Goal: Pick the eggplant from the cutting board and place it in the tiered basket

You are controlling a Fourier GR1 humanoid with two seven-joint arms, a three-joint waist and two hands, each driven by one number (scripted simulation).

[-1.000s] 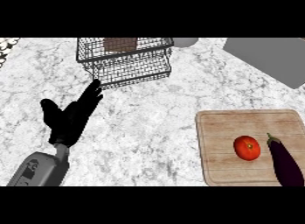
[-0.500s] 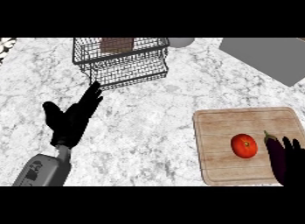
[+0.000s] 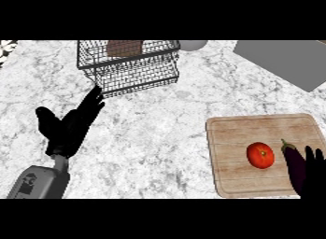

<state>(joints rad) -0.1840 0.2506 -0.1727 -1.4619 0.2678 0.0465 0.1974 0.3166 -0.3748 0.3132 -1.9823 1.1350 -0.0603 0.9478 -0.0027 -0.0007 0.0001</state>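
Purple and dark, the eggplant [image 3: 294, 164] lies on the right part of the wooden cutting board [image 3: 234, 140], its green stem end pointing to the far side. We see the right robot hand [image 3: 322, 179] coming in from the near right corner, its black fingers lying against the eggplant's right side and over its near end. The fingers look fairly straight and extended along the vegetable; we cannot tell whether the thumb has closed round it, since the black hand and the dark skin run together there. Just left of the eggplant, also on the board, sits a red tomato [image 3: 259, 154], close to it but apart.

The cutting board rests on the near right part of the white marbled worktop [image 3: 165, 116]. Well apart from it, at the far side and left of centre, stands the tiered basket [image 3: 129, 67], made of dark wire, with a brown block [image 3: 124, 48] in its upper tier. A pale round object [image 3: 194, 45] shows just right of the basket at the far edge, and a grey flat slab [image 3: 289, 61] lies in the far right corner.

At the left, we see the left robot hand [image 3: 67, 127] resting spread open, fingers pointing toward the basket and holding nothing, on its grey forearm [image 3: 39, 182].
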